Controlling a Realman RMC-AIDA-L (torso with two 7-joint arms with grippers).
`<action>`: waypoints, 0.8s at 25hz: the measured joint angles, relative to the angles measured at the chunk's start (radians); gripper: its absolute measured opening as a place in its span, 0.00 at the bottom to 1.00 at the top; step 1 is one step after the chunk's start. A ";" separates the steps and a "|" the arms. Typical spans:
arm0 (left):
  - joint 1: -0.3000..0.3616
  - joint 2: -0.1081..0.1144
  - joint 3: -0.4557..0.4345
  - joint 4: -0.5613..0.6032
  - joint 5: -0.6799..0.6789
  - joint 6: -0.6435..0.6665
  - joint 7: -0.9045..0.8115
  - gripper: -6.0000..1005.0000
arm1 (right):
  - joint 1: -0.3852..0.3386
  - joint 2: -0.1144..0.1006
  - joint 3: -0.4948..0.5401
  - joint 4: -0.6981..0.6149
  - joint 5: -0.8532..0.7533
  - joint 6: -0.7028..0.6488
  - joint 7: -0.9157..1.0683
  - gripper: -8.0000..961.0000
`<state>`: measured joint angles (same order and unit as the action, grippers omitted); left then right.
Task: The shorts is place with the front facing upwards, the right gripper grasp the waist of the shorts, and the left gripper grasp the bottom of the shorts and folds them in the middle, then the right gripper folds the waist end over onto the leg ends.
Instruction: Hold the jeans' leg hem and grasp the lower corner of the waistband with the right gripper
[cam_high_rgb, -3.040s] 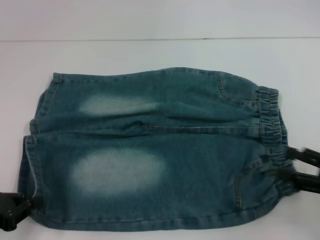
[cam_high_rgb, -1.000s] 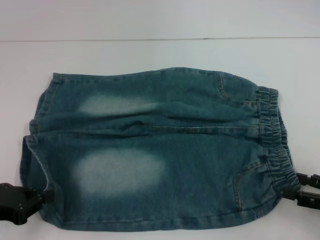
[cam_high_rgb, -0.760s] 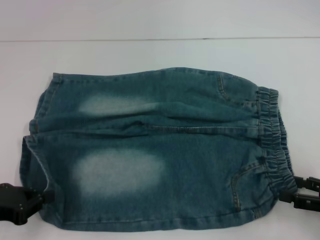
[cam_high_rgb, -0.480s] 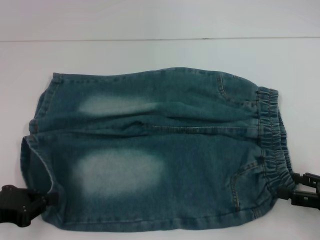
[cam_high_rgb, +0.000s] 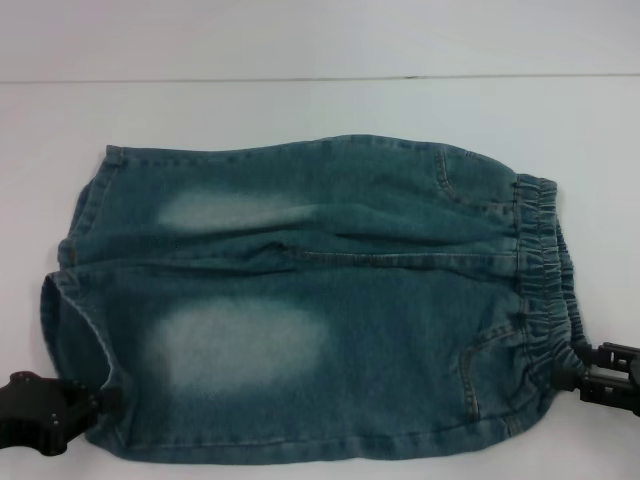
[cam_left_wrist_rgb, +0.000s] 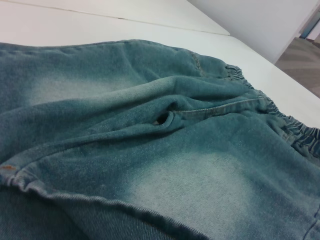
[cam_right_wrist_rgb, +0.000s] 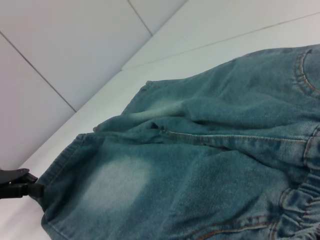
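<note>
- We see the table (cam_high_rgb: 300, 40), a pale flat surface, filling the head view and bearing everything else.
- The shorts (cam_high_rgb: 310, 300) lie front up across the middle of the frame, legs toward the left edge, waist toward the right.
- The waist of the shorts (cam_high_rgb: 545, 290), a ruched band, runs down the right side of the frame; its lower end bunches where the right arm meets it.
- The bottom of the shorts (cam_high_rgb: 62, 310) runs down the left side; the lower leg's hem bulges open slightly toward the lower left corner.
- The left gripper (cam_high_rgb: 95, 400) sits at the lower left corner, pinching the lower hem corner as far as we can judge; the right wrist view shows its tip against the cloth.
- The right gripper (cam_high_rgb: 570, 375) is at the lower right edge, its tips pressed onto the lower end of the waistband, still open and closing on it.
- We judge the step in hand to be securing both near-edge grips before the lengthwise fold. To do it well, we should catch both denim layers, lift both ends evenly, and carry the near edge toward the top of the frame, keeping the cloth taut.
</note>
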<state>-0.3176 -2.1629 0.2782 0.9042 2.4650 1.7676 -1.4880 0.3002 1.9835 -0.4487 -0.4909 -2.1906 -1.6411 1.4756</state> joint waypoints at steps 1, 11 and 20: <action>0.000 0.000 0.000 0.000 0.000 0.000 0.000 0.02 | 0.000 -0.001 0.000 -0.002 0.000 -0.001 0.003 0.78; -0.009 0.000 0.010 -0.012 0.000 -0.004 0.000 0.02 | -0.002 0.011 -0.001 -0.069 -0.044 0.032 0.066 0.75; -0.008 0.000 0.010 -0.013 0.000 -0.005 0.001 0.02 | 0.006 0.021 -0.003 -0.076 -0.068 0.021 0.068 0.74</action>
<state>-0.3257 -2.1629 0.2884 0.8909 2.4651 1.7621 -1.4874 0.3058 2.0048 -0.4514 -0.5672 -2.2590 -1.6204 1.5431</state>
